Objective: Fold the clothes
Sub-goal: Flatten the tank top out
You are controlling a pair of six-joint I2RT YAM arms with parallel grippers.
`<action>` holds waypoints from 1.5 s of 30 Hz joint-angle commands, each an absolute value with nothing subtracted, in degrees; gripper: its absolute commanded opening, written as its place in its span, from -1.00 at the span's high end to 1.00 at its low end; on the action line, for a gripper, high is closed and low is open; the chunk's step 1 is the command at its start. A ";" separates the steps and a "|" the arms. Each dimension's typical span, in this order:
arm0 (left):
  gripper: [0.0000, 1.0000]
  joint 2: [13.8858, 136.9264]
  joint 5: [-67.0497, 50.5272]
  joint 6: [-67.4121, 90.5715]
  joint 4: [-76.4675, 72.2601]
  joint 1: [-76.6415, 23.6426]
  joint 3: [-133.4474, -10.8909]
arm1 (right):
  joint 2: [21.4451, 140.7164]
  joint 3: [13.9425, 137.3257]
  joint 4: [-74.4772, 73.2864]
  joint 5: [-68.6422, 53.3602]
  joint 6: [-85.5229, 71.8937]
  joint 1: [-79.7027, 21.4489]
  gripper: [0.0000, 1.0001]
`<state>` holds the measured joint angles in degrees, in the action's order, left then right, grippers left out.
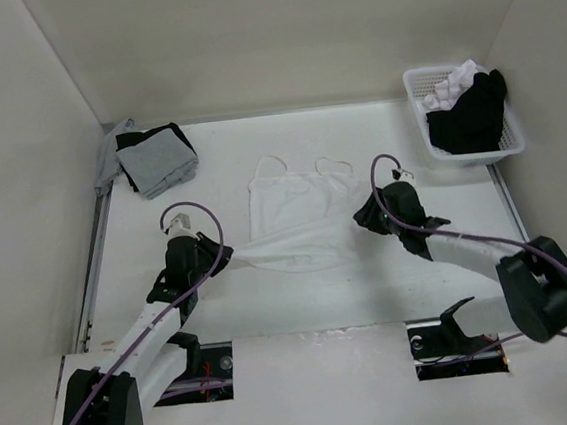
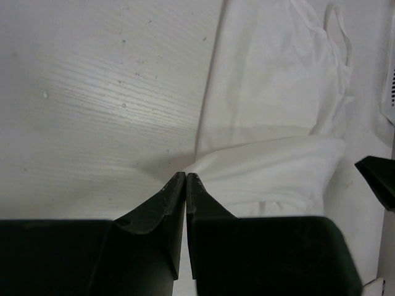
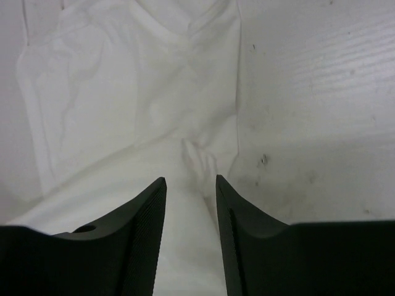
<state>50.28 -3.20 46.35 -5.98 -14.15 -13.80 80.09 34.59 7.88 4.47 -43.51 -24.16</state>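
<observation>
The thin white fabric garment (image 1: 298, 206) lies mid-desk (image 1: 323, 304), with its near hem bunched into a raised band. The left gripper (image 2: 186, 175) pinches the band's left corner. The right gripper (image 3: 190, 182) stands parted above its right end. Assessment: the first fold is incomplete and later folds remain.

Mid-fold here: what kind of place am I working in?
Probably a lab test cell for laundry folding, not a home: plain white walls box in the table, which holds a white garment, a folded pile and a basket of more clothes.
</observation>
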 commanded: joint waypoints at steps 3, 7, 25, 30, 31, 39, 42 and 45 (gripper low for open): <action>0.92 49.48 -5.18 47.02 -10.46 -12.96 -12.22 | 69.27 23.66 8.27 5.46 -48.85 -28.60 0.31; 0.91 50.10 -6.41 47.11 -11.16 -12.79 -12.48 | 68.20 21.10 6.77 5.10 -51.41 -32.73 0.34; 0.91 47.82 -7.29 47.89 -10.55 -12.52 -13.00 | 66.12 22.59 7.48 4.30 -54.84 -34.84 0.93; 0.94 39.22 -8.53 53.16 -5.73 -12.96 -19.23 | 45.66 30.73 -9.27 9.39 -51.78 -35.90 0.99; 0.94 36.42 -8.26 54.04 -3.80 -13.31 -21.51 | 42.05 33.81 -13.75 10.97 -50.72 -36.34 1.00; 0.94 25.40 -5.10 54.75 7.64 -13.93 -44.36 | 32.43 59.30 -31.63 20.73 -44.21 -44.59 1.00; 0.94 25.40 -5.01 54.93 8.70 -14.19 -50.95 | 32.69 65.55 -33.31 25.47 -43.16 -50.74 1.00; 0.94 26.10 -4.75 55.11 9.05 -14.19 -55.80 | 34.01 69.95 -33.31 31.01 -41.75 -58.72 1.00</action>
